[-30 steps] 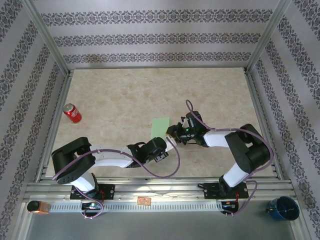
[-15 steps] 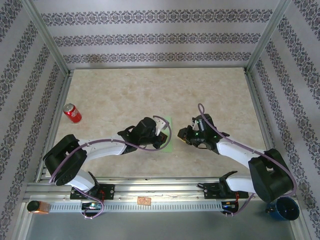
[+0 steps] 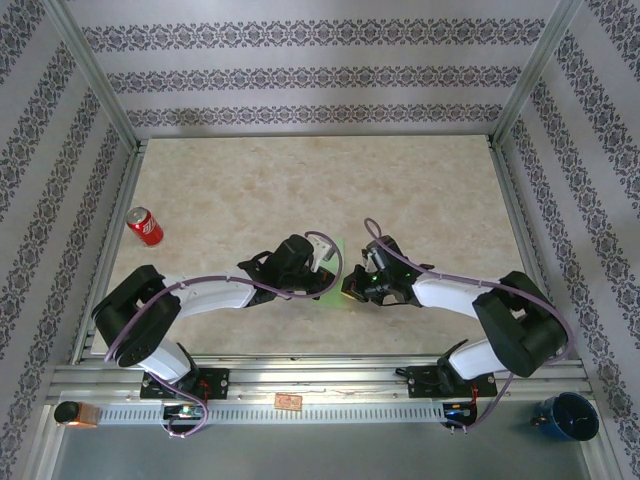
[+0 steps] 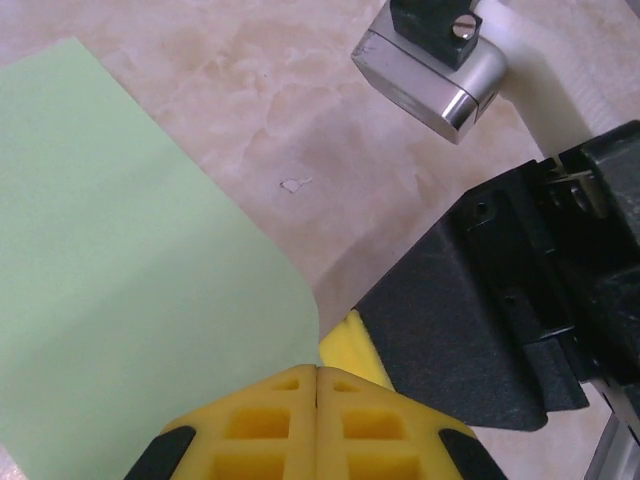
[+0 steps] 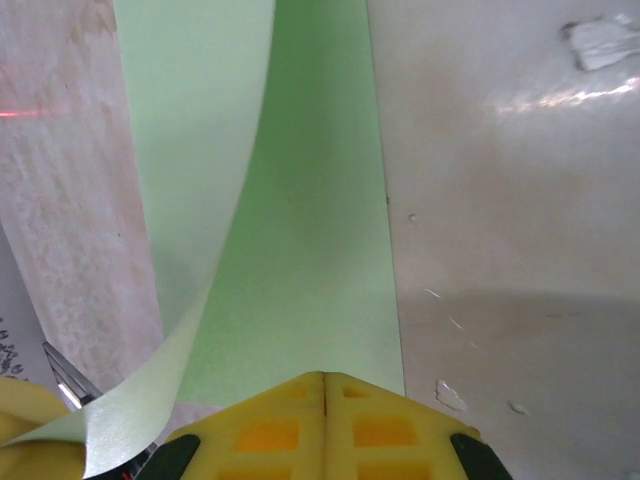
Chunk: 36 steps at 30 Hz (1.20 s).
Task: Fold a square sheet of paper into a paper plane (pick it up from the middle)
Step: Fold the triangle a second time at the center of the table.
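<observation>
We find the square sheet of paper (image 5: 310,250) on the marbled table (image 3: 250,190), in the middle of its near half. Both arms reach in to the same end of it, the end nearest their bases. From overhead the green shows as a narrow band whose long axis runs from near to far. The left gripper (image 4: 318,375) comes at it from the left side and the right gripper (image 5: 325,380) from the right, the two just beside each other. Each has its yellow pads (image 5: 270,435) pressed flat together with no gap. From the right wrist the paper stretches straight ahead, its near end passing under the pads, while a paler flap (image 5: 190,200) on the left lifts off the lower layer and curls back toward the camera. From the left wrist the sheet spreads ahead and to the left, its rounded, curled edge meeting the pad seam. Whether either gripper has a layer nipped between its pads we cannot tell. We judge that the coming move turns on that axis — the right gripper sits in line with it and is better placed to work along the strip, while the left, off to the side, suits steadying it.
</observation>
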Motion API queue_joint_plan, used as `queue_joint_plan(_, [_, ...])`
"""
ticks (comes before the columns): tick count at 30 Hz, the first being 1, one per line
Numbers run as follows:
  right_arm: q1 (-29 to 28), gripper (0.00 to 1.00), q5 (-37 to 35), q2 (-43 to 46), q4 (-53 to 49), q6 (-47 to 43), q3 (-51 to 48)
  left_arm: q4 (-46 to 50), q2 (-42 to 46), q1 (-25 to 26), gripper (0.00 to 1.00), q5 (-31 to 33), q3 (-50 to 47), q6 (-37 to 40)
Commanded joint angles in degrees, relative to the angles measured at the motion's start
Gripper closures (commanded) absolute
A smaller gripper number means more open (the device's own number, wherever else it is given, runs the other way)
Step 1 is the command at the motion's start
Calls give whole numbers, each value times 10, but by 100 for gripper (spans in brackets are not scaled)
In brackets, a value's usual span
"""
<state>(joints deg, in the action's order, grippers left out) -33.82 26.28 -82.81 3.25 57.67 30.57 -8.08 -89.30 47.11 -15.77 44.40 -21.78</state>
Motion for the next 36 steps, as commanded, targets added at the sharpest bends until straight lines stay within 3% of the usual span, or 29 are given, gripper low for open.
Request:
queue_joint_plan(1, [-9,100,-5,-17,15,1,16,12,-9,-6,100,-6,8,-11])
queue_joint_plan(19, [-16,100,-70,-52,-80,-50,13,2,-21,-23,100,10,-7,-43])
queue_joint_plan(36, [-16,100,-83,-70,-136,-83,58,-50,-60,-60,100,1,-46,-76])
